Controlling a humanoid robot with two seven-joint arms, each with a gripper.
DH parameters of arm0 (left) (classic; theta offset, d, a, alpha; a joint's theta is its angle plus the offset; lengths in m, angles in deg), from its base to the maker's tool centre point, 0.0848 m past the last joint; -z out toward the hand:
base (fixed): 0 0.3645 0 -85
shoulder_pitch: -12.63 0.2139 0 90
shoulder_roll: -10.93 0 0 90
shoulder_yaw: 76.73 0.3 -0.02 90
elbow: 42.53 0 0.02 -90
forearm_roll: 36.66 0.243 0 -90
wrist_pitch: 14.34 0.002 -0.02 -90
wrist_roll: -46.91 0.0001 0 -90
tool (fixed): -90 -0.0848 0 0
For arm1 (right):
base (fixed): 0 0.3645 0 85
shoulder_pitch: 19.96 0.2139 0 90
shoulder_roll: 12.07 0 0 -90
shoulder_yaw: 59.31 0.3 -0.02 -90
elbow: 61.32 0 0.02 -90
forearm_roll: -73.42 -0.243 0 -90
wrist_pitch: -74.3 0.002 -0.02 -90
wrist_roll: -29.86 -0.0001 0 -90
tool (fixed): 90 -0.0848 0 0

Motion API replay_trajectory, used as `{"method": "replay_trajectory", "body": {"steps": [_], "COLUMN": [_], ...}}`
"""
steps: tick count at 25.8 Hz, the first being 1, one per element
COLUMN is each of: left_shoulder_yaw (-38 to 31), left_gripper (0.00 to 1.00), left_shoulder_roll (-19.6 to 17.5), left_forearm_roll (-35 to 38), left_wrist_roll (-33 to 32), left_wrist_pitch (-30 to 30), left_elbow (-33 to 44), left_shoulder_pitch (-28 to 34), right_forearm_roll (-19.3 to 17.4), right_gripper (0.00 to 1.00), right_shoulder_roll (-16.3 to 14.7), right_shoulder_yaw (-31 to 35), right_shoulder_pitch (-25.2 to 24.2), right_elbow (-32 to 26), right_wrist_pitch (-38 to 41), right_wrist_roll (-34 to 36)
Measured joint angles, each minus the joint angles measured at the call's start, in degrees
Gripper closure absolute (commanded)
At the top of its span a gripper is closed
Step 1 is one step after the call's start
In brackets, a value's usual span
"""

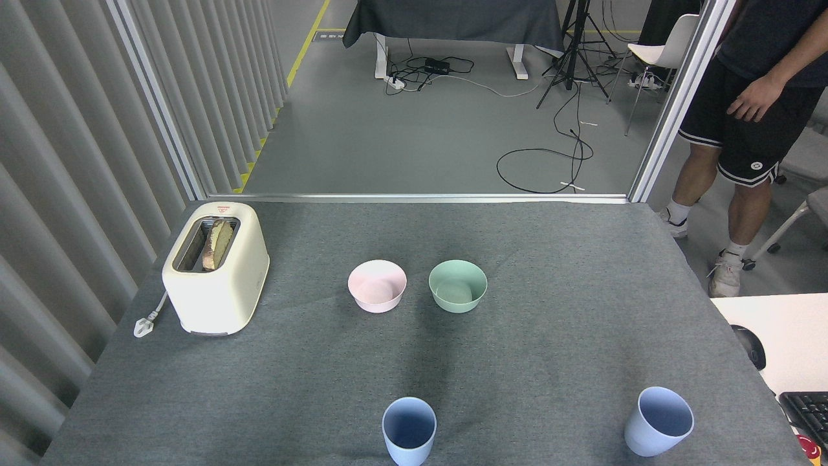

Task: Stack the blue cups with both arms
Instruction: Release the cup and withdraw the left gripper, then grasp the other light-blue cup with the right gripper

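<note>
Robot arms, end effectors: out of frame, nothing of own body visible.

Only body in view: person (744, 123) past far right corner of counter (550, 362), head cut off by frame edge.
- Dark short-sleeved T-shirt (776, 32).
- Black shorts (724, 139), thin white stripes along hems, small round white logo (752, 166) low on one leg.
- White ankle socks (678, 210).
- Pale grey-white sneakers (724, 278).
</note>
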Motion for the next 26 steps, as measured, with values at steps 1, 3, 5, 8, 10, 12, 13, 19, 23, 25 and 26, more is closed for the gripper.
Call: {"method": "replay_trajectory", "body": {"steps": [1, 3, 5, 8, 10, 12, 13, 19, 23, 25, 26], "left_shoulder_yaw": [0.01, 0.00, 0.00, -0.01, -0.04, -0.02, -0.02, -0.01, -0.02, -0.01, -0.01], "left_gripper": [0.00, 0.00, 0.00, 0.00, 0.00, 0.00, 0.00, 0.00, 0.00, 0.00, 0.00], "left_shoulder_roll": [0.02, 0.01, -0.01, 0.01, 0.02, 0.03, 0.03, 0.03, 0.03, 0.03, 0.03], "left_forearm_roll": [-0.02, -0.09, -0.12, -0.15, -0.16, -0.16, -0.16, -0.18, -0.18, -0.18, -0.18], "left_wrist_roll": [0.00, -0.01, -0.01, -0.02, -0.02, -0.02, -0.02, -0.02, -0.02, -0.02, -0.02], "left_wrist_pitch": [0.01, 0.01, 0.01, 0.03, 0.12, 0.11, 0.12, 0.12, 0.09, 0.08, 0.08], "left_elbow": [-0.01, -0.01, -0.02, -0.03, -0.03, -0.03, -0.03, -0.03, -0.03, -0.03, -0.03], "left_shoulder_pitch": [0.02, 0.09, 0.14, 0.20, 0.20, 0.22, 0.24, 0.25, 0.21, 0.22, 0.22], "right_forearm_roll": [0.01, 0.07, 0.30, 0.75, 0.93, 1.00, 1.03, 1.07, 1.07, 1.07, 1.07], "right_gripper": [0.00, 0.00, 0.00, 0.00, 0.00, 0.00, 0.00, 0.00, 0.00, 0.00, 0.00], "right_shoulder_roll": [-0.25, -0.75, -1.27, -1.85, -2.06, -2.17, -2.20, -2.24, -2.22, -2.22, -2.22], "right_shoulder_yaw": [0.03, 0.04, -0.06, -0.27, -0.35, -0.40, -0.43, -0.72, -1.19, -1.33, -1.38], "right_shoulder_pitch": [0.52, 2.15, 3.75, 6.01, 7.00, 7.88, 8.33, 10.06, 11.25, 11.98, 12.22], "right_elbow": [0.25, 1.02, 2.13, 3.68, 4.47, 5.19, 5.67, 7.58, 8.70, 9.38, 9.63], "right_wrist_pitch": [0.00, -0.02, -0.02, -0.02, 0.13, 0.22, 0.27, 0.53, 0.53, 0.53, 0.53], "right_wrist_roll": [-0.45, -1.57, -2.11, -2.47, -2.63, -2.64, -2.65, -2.67, -2.68, -2.68, -2.68]}}
